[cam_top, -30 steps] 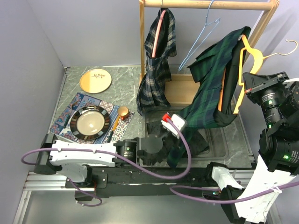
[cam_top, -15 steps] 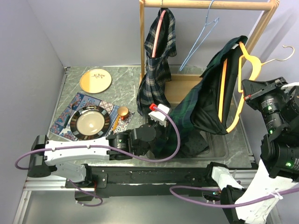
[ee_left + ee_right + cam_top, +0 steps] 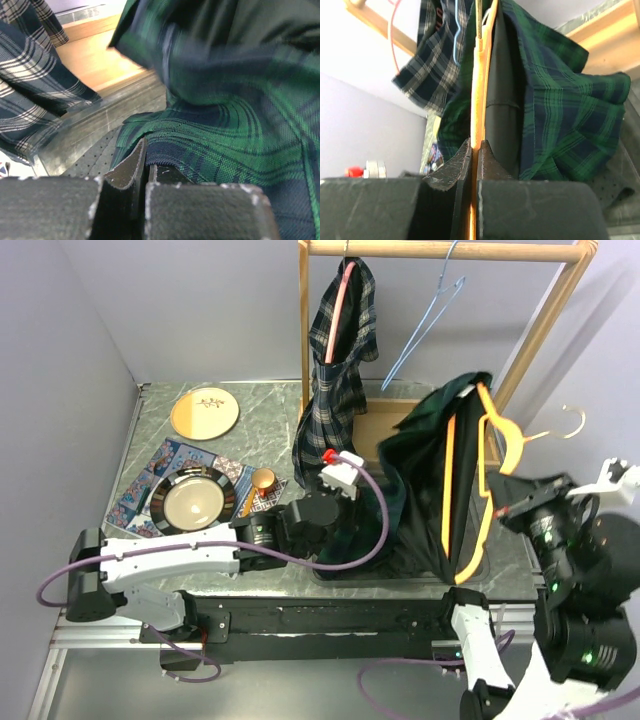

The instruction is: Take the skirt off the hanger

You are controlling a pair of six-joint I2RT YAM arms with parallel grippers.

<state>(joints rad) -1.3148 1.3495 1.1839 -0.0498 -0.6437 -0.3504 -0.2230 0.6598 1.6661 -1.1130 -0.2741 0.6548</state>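
1. Now the right gripper [image 3: 474, 150] is seen clamped tight on the orange hanger [image 3: 486, 502], which has been swung down from 1 o'clock toward 4 o'clock in the overhead view.
2. The left gripper [image 3: 145, 167] is pinched closed on the hem of the skirt [image 3: 420, 480], which has been drawn toward 9 o'clock of the hanger.
3. The skirt is still draped over the hanger at 3 o'clock of centre, so separation is judged begun, not finished.
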